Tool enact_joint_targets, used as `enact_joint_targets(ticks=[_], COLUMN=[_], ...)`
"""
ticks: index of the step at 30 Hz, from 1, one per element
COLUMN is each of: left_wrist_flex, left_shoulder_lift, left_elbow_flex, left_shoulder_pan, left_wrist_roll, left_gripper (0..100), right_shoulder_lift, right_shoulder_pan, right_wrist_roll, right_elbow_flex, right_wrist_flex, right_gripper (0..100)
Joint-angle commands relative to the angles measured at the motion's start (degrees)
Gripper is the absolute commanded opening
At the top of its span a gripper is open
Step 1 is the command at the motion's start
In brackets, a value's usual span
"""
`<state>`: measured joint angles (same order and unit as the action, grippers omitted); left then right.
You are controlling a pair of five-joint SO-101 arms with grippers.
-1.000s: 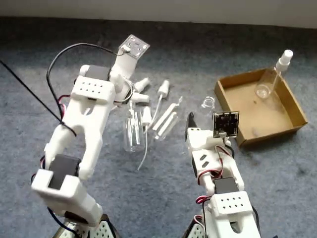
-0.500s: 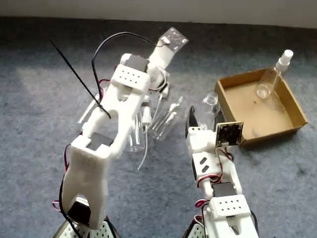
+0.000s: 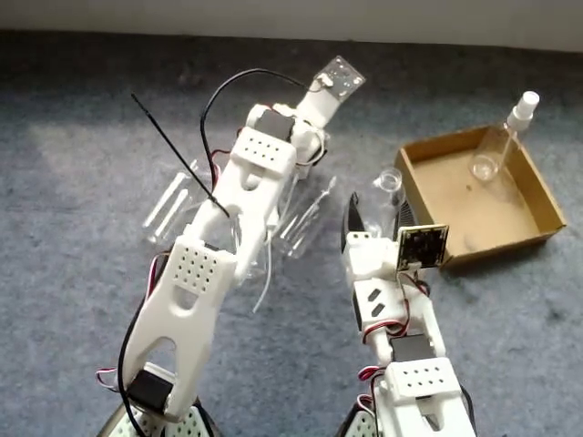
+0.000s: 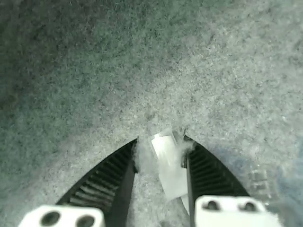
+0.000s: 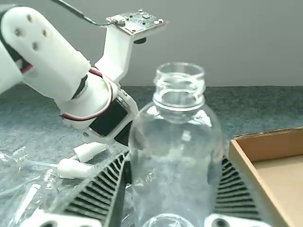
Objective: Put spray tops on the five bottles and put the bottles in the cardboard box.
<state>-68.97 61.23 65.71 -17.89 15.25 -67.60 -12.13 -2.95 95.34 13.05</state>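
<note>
My left gripper is down on the grey carpet, open, its fingers straddling a white spray top that touches one finger. In the high view the left arm stretches over the pile of loose parts to the far middle. My right gripper is shut on a clear bottle without a top and holds it upright beside the cardboard box. The same bottle stands between the fingers of the right gripper. One bottle with a spray top leans in the box's far corner.
Clear bottles lie on the carpet left of the left arm, and more bottles and tubed spray tops lie between the arms. Loose white tops rest near the left wrist. The box wall is close by the held bottle.
The left arm has swung right and stretched out over the pile, bringing its gripper down around a spray top. The right gripper with its bottle has barely shifted.
</note>
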Motion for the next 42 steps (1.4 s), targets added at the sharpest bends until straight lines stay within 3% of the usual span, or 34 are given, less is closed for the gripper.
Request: enact_joint_targets(ticks=[1, 22, 29, 40, 42], left_wrist_flex=[0.79, -8.79, -11.08, -10.73, -10.99], left_shoulder_lift=[3.91, 8.84, 8.84, 8.84, 8.84], left_elbow_flex=[9.54, 13.14, 13.14, 13.23, 13.23], left_shoulder_pan=[-0.84, 0.22, 1.19, 1.54, 1.45], left_wrist_roll=[0.18, 0.18, 0.18, 0.26, 0.26], left_gripper=[13, 13, 23, 1, 1], right_shoulder_lift=[-1.10, -1.10, -1.10, -1.10, -1.10], right_shoulder_pan=[0.66, 0.66, 0.66, 0.66, 0.66], right_wrist_roll=[0.62, 0.62, 0.62, 0.62, 0.62], right_elbow_flex=[3.21, 3.21, 3.21, 3.21, 3.21], right_wrist_flex=[1.54, 1.54, 1.54, 1.54, 1.54], right_gripper=[18.7, 18.7, 18.7, 18.7, 18.7])
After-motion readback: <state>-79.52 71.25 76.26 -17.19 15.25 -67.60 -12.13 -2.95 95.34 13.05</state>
